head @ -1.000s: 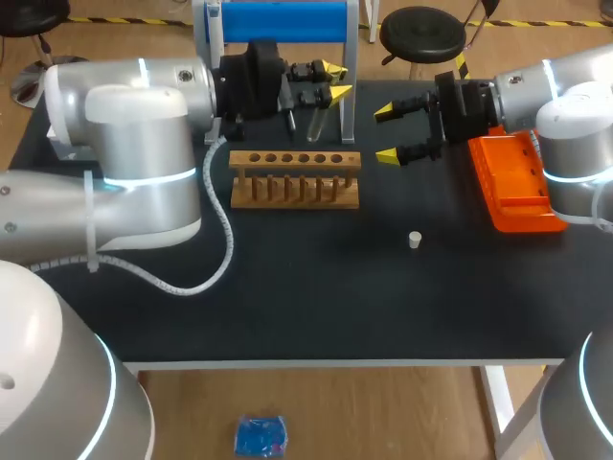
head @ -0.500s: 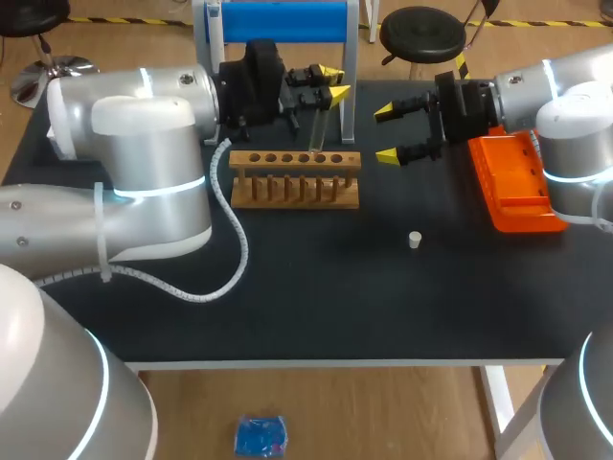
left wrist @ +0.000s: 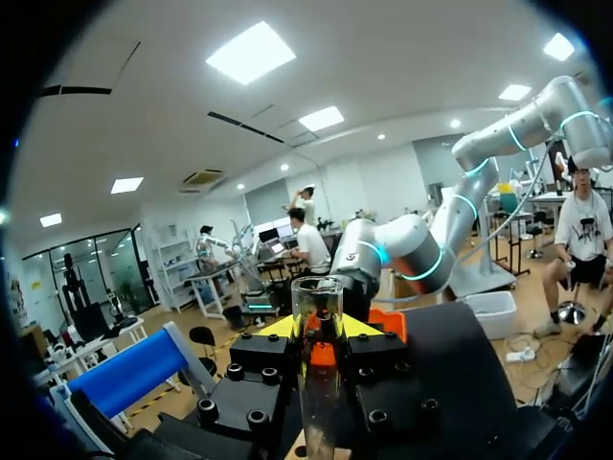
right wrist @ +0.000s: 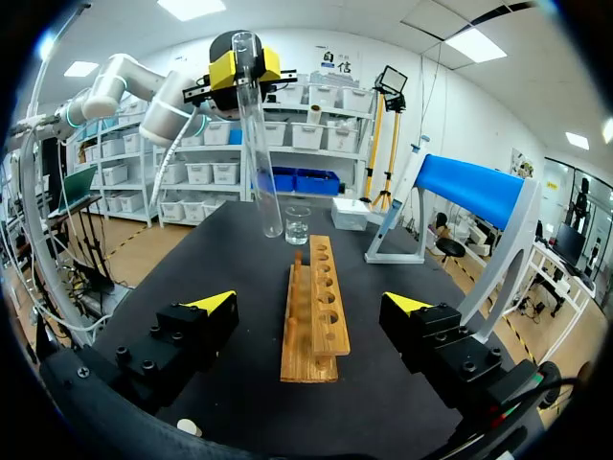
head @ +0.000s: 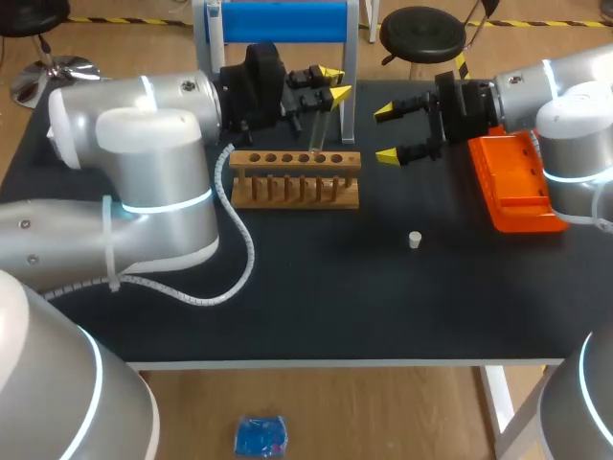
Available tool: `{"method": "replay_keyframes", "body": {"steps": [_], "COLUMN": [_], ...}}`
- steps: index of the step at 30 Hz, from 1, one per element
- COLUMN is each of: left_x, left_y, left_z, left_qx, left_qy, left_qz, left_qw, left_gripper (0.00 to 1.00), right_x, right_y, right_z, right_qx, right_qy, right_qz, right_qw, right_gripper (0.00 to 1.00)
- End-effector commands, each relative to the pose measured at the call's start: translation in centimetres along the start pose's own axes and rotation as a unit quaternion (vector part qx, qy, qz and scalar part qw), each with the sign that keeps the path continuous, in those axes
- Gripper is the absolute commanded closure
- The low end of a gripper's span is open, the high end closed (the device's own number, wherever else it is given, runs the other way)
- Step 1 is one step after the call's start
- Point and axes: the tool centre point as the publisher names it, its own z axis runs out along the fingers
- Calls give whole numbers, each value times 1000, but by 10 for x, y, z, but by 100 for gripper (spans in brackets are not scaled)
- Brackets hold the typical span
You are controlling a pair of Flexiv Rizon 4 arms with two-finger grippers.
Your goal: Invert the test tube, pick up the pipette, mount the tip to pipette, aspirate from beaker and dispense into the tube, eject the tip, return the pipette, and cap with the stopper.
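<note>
Holding the tube upright, the left gripper had both fingers pressed on its upper part, and the tube's lower end was at the top of the rack, toward its right end; whether it touched, I could not tell. The right gripper hung near the rack's right end, fingers wide apart and empty. The stopper lay on the tabletop.

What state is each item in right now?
rack: holes all empty
test tube: upright, mouth up, held above rack
left gripper: shut on test tube
right gripper: open, empty
stopper: loose on table
pipette: parked on stand
beaker: upright on table
</note>
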Motion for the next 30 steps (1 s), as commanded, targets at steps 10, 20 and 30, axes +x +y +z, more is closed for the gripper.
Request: {"method": "replay_keyframes", "body": {"steps": [10,20,30], "left_x": [-5,-23,-48], "left_y": [-1,20,33], "left_z": [2,3,0], "left_qx": [-5,7,13], "left_qy": [14,36,38], "left_qz": [-43,-98,-112], "left_qw": [999,995,993], "left_gripper": [100,100,100], "right_x": [-1,-1,-1], "right_y": [0,0,0], "right_z": [-1,-1,-1], "right_qx": [0,0,0], "right_qy": [2,2,2], "right_qz": [0,0,0], "right_qw": [1000,1000,1000], "right_gripper": [0,0,0]}}
